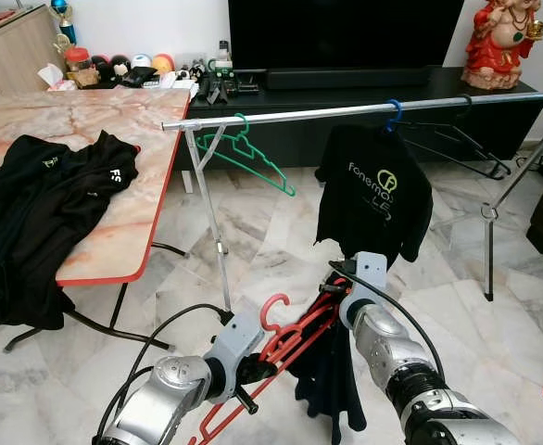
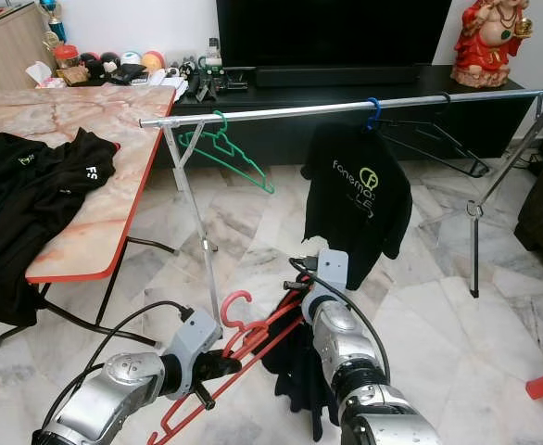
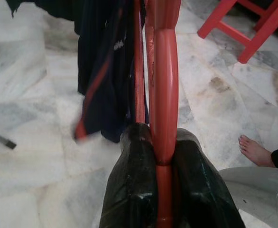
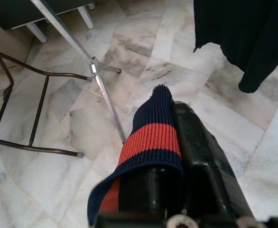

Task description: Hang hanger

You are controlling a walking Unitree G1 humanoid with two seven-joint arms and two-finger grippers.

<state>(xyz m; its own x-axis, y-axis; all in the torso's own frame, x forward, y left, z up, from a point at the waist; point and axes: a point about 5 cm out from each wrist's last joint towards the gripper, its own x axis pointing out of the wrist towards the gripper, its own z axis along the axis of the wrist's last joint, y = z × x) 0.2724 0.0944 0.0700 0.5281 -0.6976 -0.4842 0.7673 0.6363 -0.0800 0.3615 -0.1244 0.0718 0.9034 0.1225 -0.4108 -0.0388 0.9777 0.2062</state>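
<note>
A red hanger (image 1: 288,336) hangs low over the floor with a dark navy garment (image 1: 327,380) draped from it. My left gripper (image 1: 251,371) is shut on the hanger's shoulder bar; in the left wrist view the red bar (image 3: 163,71) runs between the black fingers (image 3: 129,190). At the hanger's upper end my right gripper (image 1: 338,286) is shut on the garment's navy and red ribbed band (image 4: 151,137). The metal clothes rail (image 1: 364,109) stands ahead and above, carrying a green hanger (image 1: 249,154), a black T-shirt (image 1: 373,195) on a blue hanger, and a black hanger (image 1: 457,139).
On my left a marble-top table (image 1: 114,120) with red edging holds black clothes (image 1: 40,213). A dark TV cabinet (image 1: 364,88) lies behind the rail. The rail's legs (image 1: 214,232) stand close ahead. A red stool (image 3: 243,28) and a person's bare foot (image 3: 255,149) are nearby.
</note>
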